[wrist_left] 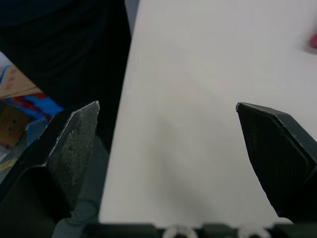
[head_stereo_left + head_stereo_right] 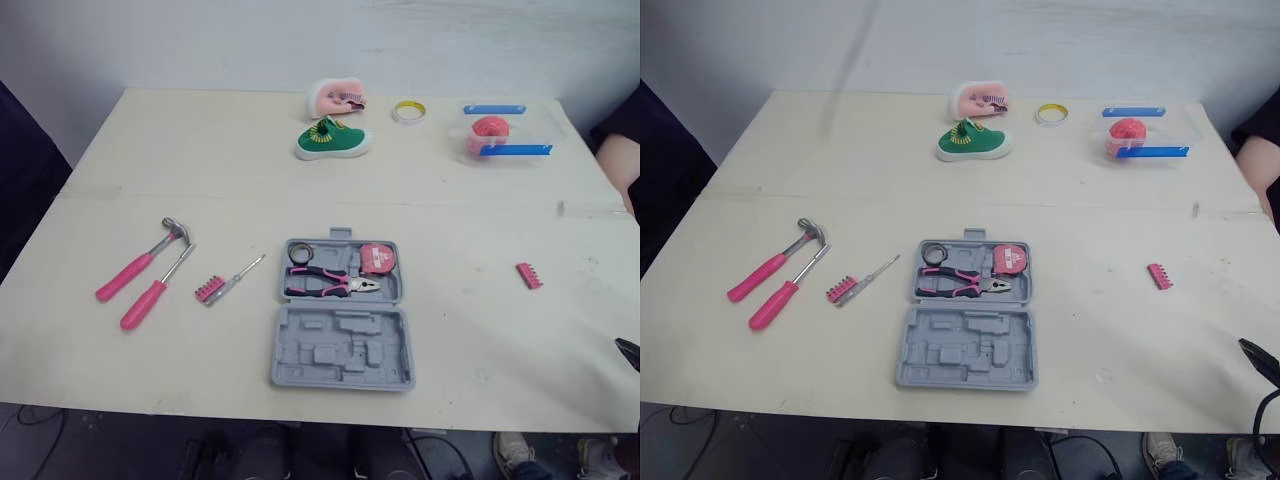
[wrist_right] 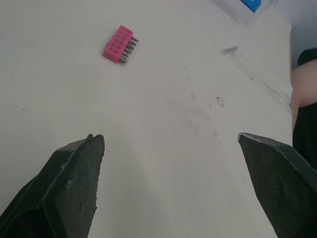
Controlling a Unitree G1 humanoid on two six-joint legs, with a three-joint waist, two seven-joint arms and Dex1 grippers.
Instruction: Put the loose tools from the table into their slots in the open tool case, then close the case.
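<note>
Right wrist view: right gripper (image 3: 169, 137) spread apart above the worktop (image 3: 173, 84) near a pink bit holder (image 3: 118, 44); left gripper (image 1: 167, 105) apart over a worktop edge.

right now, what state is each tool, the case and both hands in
tool case: open, lying flat
pliers: seated in the case
tape measure: seated in the case
hammer: loose on the table
pink screwdriver: loose, beside the hammer
left bit holder: loose, by a slim driver
right bit holder: loose, alone
left hand: open, empty
right hand: open, empty
</note>
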